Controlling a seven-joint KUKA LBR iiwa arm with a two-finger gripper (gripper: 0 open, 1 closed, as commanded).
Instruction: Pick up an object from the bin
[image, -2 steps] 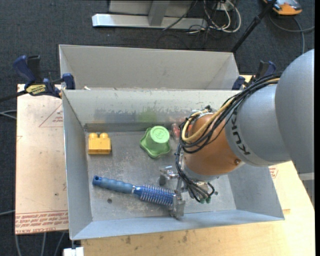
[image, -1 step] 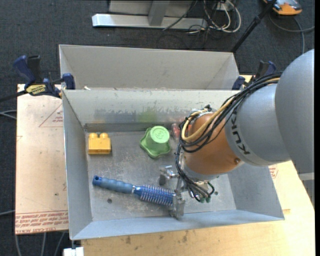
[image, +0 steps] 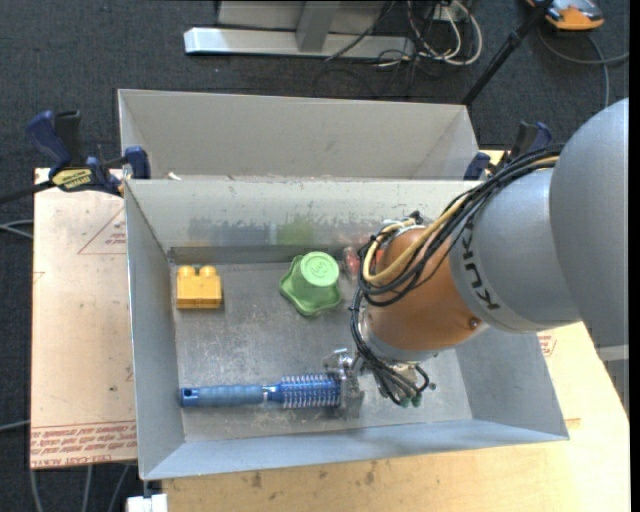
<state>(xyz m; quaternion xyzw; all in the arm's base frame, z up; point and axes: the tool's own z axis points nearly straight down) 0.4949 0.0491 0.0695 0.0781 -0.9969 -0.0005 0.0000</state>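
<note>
A blue brush (image: 245, 394) lies along the bin's front wall, its handle pointing left and its bristle head to the right. My gripper (image: 348, 380) is low in the bin at the right end of that bristle head, touching or nearly touching it; the orange wrist cover hides most of it. A green cup-shaped thing (image: 312, 282) stands in the middle of the bin, up and to the left of the gripper.
A yellow toy brick (image: 198, 287) sits at the back left of the bin floor. A small reddish thing (image: 352, 262) peeks out beside the green cup, partly hidden by the arm. The arm covers the bin's right half.
</note>
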